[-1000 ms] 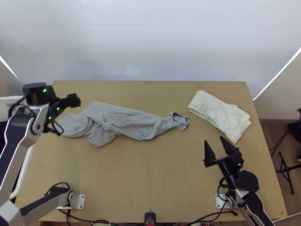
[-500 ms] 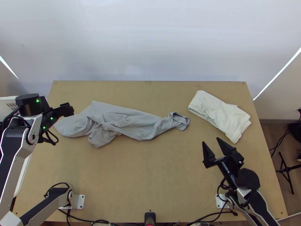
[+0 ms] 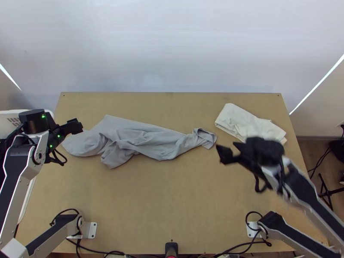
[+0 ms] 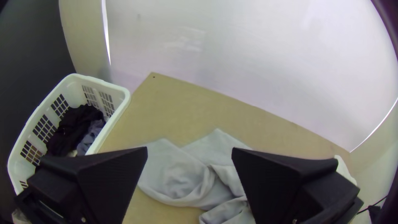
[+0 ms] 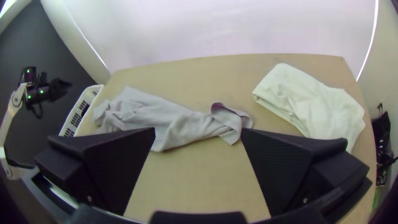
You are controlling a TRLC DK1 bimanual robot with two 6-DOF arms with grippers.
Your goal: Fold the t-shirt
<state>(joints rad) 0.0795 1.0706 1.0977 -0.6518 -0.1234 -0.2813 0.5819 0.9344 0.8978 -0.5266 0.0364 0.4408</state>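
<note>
In the top view, the long, crumpled grey fabric t-shirt [image 3: 146,139] lies on the light wooden counter [image 3: 172,202], towards the left and middle. Folding looks barely begun: it is bunched lengthwise, with no squared panels. Spreading it flat, turning in the sides and doubling it over all seem to be left. Its long axis runs across the counter, roughly along the far edge; the broad, rumpled end is at the left, and the narrow end points right, towards the off-white folded cloth [image 3: 241,122], stopping short of it. The black left claw [image 3: 79,125] is by the broad end. The black right claw [image 3: 229,151] is near the narrow end, though it is blurred here, so its height is hard to judge.

In the left wrist view, the left claw's fingers stand wide apart, holding nothing, with loose folds of the t-shirt beyond them. A white plastic basket [image 4: 101,83] with dark garments [image 4: 76,124] in it stands beside the counter.

In the right wrist view, the right claw is likewise spread and unloaded. The t-shirt's narrow end has a curled-over flap, which probably needs opening out first.
</note>
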